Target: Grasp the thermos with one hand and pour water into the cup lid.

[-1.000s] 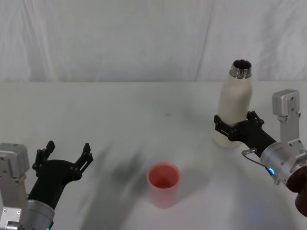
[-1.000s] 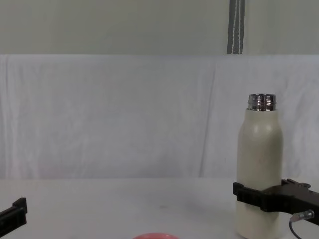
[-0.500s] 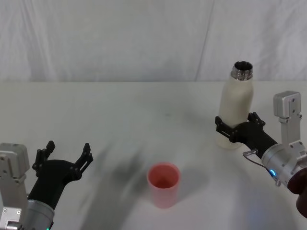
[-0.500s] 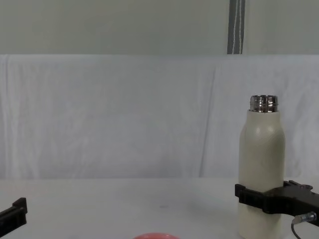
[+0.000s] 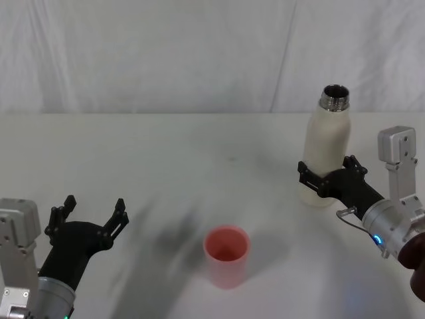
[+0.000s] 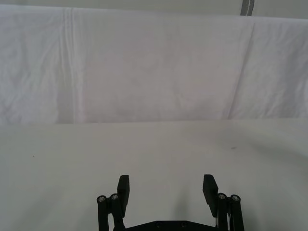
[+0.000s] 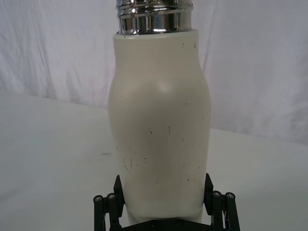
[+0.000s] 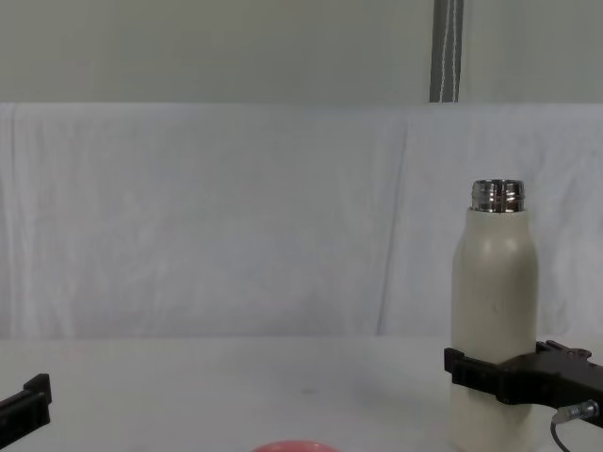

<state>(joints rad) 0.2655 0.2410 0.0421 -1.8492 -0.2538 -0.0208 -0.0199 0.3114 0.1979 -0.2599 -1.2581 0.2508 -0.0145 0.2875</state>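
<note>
Matte cream thermos (image 7: 159,120), its threaded neck glossy steel; white cloth backdrop (image 5: 166,53).

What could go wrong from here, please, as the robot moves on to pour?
The right pincer grips the thermos low on its body, so the tall bottle may swing or slip when tilted. The cup lid is small and stands well off to the left, so water from the wide neck could miss it.

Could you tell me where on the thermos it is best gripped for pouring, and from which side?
Grip the thermos low on its straight lower body, from its near right side, level, as the right gripper does. The walls there are parallel, while higher up they curve into the steel neck. The cup lid stands toward the left, so the pouring side is free.
</note>
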